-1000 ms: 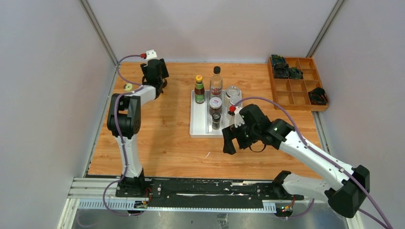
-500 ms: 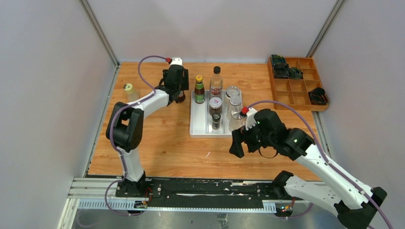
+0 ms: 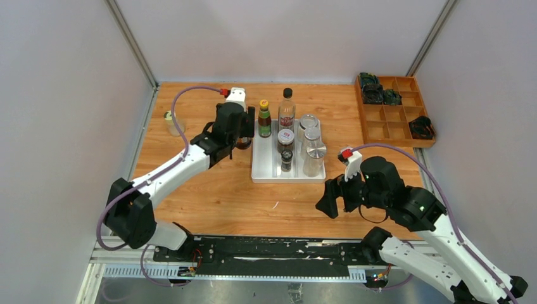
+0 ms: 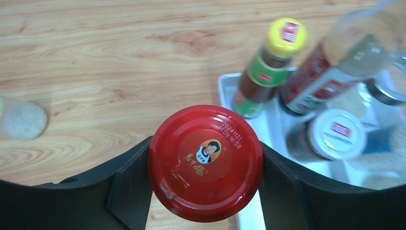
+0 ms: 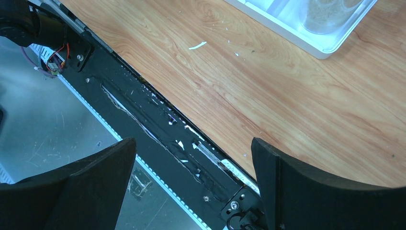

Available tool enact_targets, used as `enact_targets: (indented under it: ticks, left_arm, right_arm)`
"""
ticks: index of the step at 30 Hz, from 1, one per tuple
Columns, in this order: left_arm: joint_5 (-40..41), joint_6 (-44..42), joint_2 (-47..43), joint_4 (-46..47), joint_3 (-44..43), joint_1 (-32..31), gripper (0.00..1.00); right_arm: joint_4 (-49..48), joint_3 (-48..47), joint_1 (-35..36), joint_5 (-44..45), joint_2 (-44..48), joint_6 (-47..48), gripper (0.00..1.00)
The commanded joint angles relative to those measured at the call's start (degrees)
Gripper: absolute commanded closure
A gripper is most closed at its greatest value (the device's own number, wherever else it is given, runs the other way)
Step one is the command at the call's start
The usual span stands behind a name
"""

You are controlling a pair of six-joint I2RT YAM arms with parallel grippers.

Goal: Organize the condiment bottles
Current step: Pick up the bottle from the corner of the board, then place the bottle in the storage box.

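Observation:
My left gripper (image 3: 241,134) is shut on the red-lidded jar (image 4: 205,162) and holds it at the left rim of the white tray (image 3: 266,174). In the tray stand the yellow-capped green-labelled bottle (image 3: 264,118), the tall black-capped bottle (image 3: 287,109), a white-lidded jar (image 3: 285,137), a small dark shaker (image 3: 286,158) and three silver-lidded clear jars (image 3: 315,158). A small clear shaker (image 3: 170,122) stands alone at the far left. My right gripper (image 3: 329,199) is open and empty over the table's front edge, away from the tray.
A wooden compartment box (image 3: 394,114) with dark green-black objects sits at the back right. Grey walls close in on both sides. The black rail (image 5: 158,139) runs under the right gripper (image 5: 191,148). The tray corner (image 5: 306,38) shows in the right wrist view.
My left arm has swung right from the back left corner with the red-lidded jar, up to the tray. My right arm has pulled back from the tray, leaving a silver-lidded jar at its front right.

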State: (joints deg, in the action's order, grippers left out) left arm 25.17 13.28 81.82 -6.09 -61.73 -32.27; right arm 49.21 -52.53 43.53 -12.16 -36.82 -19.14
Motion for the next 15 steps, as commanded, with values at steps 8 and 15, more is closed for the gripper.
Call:
enact_targets:
  ticks: [8,15]
  left_arm:
    - [-6.9,1.6,0.9,14.9,1.9,-7.4,0.46]
    - [-6.5,-0.7,7.3,19.6,-0.2,-7.6,0.46]
  right_arm:
    - [4.6,-2.9,0.8,1.2,2.1,-1.6,0.04]
    - [5.8,-3.5,0.8,1.5,2.5,-1.5,0.04]
